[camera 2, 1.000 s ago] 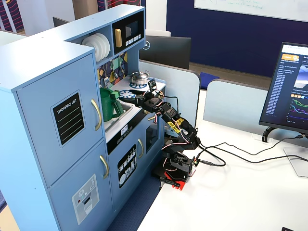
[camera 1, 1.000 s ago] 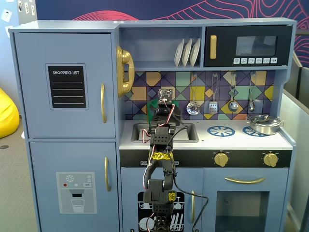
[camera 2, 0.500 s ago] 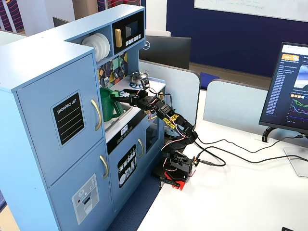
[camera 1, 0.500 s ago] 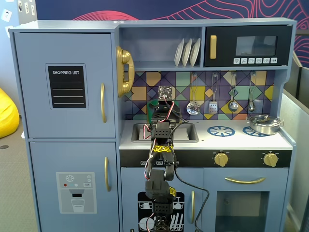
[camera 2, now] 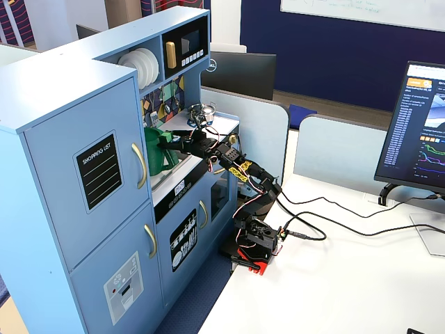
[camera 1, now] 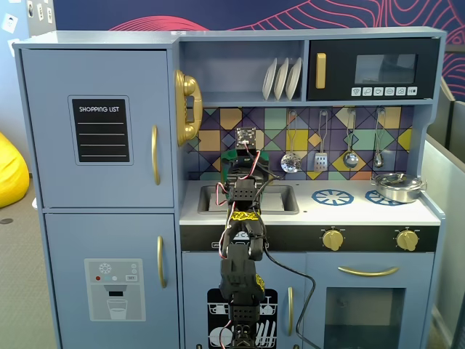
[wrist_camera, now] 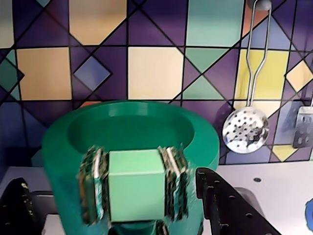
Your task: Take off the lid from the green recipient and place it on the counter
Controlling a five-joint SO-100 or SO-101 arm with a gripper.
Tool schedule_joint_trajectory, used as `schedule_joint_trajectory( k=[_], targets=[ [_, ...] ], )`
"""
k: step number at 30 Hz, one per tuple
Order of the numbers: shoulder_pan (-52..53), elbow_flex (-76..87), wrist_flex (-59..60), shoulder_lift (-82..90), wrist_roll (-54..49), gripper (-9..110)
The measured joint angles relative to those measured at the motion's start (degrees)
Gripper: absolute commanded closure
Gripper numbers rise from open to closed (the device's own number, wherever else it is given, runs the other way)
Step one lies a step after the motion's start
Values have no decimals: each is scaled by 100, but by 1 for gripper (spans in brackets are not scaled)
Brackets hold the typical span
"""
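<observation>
Gripping the small rectangular handle at the centre of the lid (wrist_camera: 132,134), the gripper (wrist_camera: 135,183) has its jaws pressed against the handle's two sides, one taped pad (wrist_camera: 93,183) on the left and the other on the right in the wrist view. The handle's pale green end face fills the space between them. Behind the handle, the lid shows as a wide green disc with a raised outer rim and a dished middle, its flat face turned toward the wrist camera and its rim running across the picture from left to right. Whether the lid touches the green recipient (camera 2: 154,152) or sits just clear of it cannot be told from any view.

Taking the sink (camera 1: 280,198) as landmark: in a fixed view from the front, the arm (camera 1: 241,251) rises in front of the sink and hides nearly all of the green things; only a scrap of green shows above the sink beside the arm's upper links. From the side fixed view, the green recipient stands at the sink's end of the counter (camera 1: 363,211), against the tiled backsplash (wrist_camera: 156,58), with the arm reaching level toward it. Its long axis looks roughly upright, though its base is hidden.

A silver pan (camera 1: 397,187) sits well to the right of the sink on a blue burner mark. A perforated ladle (wrist_camera: 244,129) hangs on the backsplash, right of the lid.
</observation>
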Motion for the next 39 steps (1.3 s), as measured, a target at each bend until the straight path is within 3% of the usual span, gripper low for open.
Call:
schedule_joint_trajectory(
  k=[8, 10, 12, 33, 39],
  targets=[
    [-9, -246, 0, -325, -62, 70],
    [-35, -290, 0, -369, -62, 78],
    [-53, -290, 0, -369, -105, 101],
    [-176, -633, -633, -615, -404, 101],
    [677, -668, -633, -615, -413, 101]
  ],
)
